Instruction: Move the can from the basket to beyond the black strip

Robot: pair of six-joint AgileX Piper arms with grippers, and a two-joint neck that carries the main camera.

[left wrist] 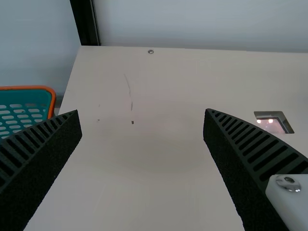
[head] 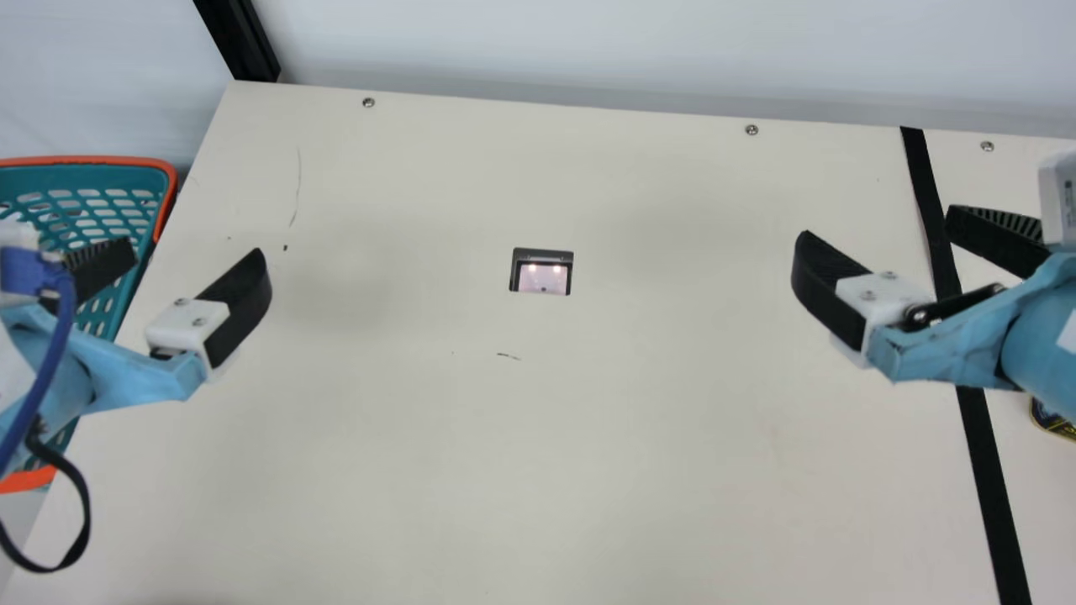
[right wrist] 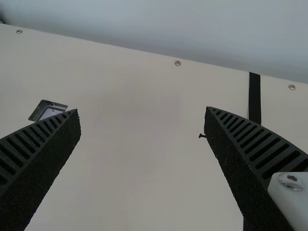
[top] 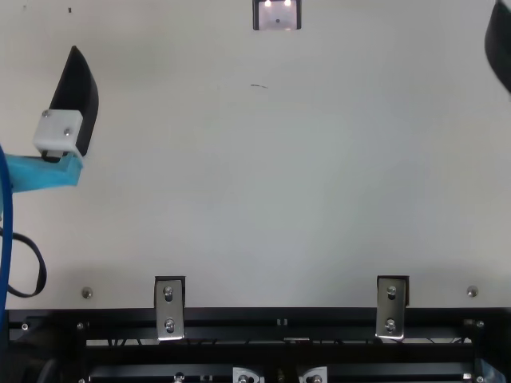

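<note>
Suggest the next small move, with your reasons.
I'd probably ease the right gripper up and aside for a clearer look. Beyond the black strip, the right arm partly covers a printed object that may be the can. Both grippers are open and empty, and the left arm blocks part of the basket, so grasping now seems premature.

Matte black ribbed fingers [head: 245, 307] join white blocks [head: 179, 334] with silver screws [head: 198, 322] and light-blue brackets [head: 147, 374]. The left side carries a blue cable [head: 42, 378] and a thin black cord [head: 87, 512].
</note>
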